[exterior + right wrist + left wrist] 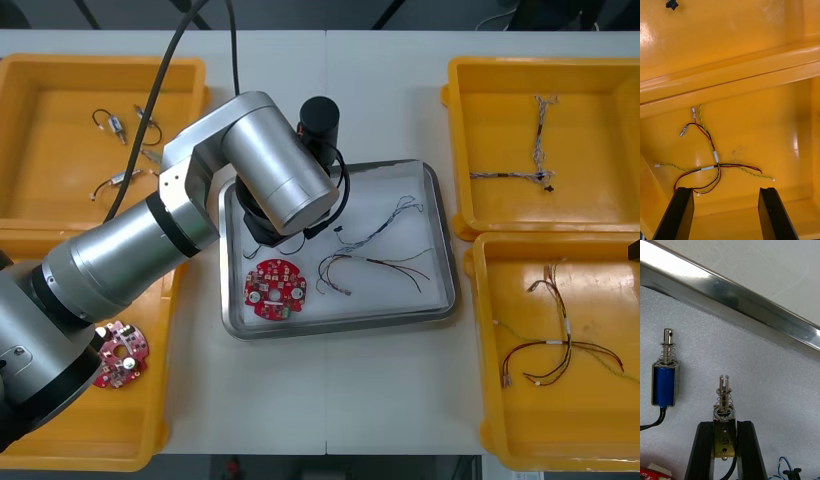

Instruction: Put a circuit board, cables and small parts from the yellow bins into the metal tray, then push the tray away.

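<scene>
The left hand [725, 424] is clamped on a small metal part [724, 407], brass-bodied with a spring and a slotted pin, in the upper left of the metal tray [441, 288]. A second small metal part [665, 385], blue-bodied, lies just beside it, and the tray's shiny rim is near beyond both. The right hand [727, 193] hovers wide over a red and yellow cable [711, 167] in the lower-right yellow bin [480, 350], with bare floor around it.

1. The tray [752, 311] rim is polished metal, mirror-bright; its white lining [767, 382] looks grainy and matt, like foam.
2. The bins [733, 48] are smooth, glossy plastic.
3. The part [723, 438] in the left end effector [725, 425] has a dull brass-coloured body and a shiny steel spring; the fingers [703, 450] are matt black.
4. The left arm [280, 180] has a satin silver shell.
5. The counter [330, 400] is smooth and matt.
</scene>
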Controlling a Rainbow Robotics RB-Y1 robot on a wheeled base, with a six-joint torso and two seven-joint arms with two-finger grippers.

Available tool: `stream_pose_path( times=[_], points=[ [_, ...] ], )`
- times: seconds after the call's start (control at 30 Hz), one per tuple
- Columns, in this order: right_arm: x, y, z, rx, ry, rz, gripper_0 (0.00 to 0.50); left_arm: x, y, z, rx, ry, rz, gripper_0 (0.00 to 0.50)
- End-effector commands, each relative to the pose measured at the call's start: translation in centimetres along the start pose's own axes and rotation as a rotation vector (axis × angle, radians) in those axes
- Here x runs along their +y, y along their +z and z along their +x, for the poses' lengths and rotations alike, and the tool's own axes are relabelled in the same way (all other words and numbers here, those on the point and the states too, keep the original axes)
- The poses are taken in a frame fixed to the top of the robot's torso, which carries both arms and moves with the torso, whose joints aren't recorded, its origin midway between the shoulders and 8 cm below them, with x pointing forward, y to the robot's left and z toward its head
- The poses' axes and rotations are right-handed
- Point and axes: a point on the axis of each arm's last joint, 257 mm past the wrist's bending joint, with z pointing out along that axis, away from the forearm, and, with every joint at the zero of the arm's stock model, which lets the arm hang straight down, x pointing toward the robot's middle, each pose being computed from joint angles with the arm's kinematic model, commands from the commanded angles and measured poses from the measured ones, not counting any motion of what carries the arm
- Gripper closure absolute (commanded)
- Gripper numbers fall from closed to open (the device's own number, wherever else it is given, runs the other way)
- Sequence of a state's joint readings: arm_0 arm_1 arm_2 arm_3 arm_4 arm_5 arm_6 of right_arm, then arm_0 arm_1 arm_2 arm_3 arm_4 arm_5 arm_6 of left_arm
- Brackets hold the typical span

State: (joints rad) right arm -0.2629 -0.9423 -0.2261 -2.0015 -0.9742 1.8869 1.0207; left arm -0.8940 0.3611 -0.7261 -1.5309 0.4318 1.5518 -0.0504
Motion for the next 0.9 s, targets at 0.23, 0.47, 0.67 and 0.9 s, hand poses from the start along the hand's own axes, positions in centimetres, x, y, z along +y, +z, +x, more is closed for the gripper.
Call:
stream_pose_path(
  times=[0.23, 0.47, 0.67, 0.9],
  points=[
    [-0.2, -0.9, -0.6, -0.040, 0.025, 0.000, 0.000, -0.9, 0.0, 1.6, 0.007, 0.061, 0.018, 0.141],
    [-0.2, -0.9, -0.6, -0.040, 0.025, 0.000, 0.000, -1.1, -0.5, 0.7, -0.016, 0.061, 0.020, 0.028],
    [-0.2, -0.9, -0.6, -0.040, 0.025, 0.000, 0.000, -1.9, -3.6, -1.1, -0.007, 0.051, 0.039, 0.000],
    [-0.2, -0.9, -0.6, -0.040, 0.025, 0.000, 0.000, -1.7, -9.8, -2.9, 0.092, 0.037, 0.049, 0.000]
  ],
)
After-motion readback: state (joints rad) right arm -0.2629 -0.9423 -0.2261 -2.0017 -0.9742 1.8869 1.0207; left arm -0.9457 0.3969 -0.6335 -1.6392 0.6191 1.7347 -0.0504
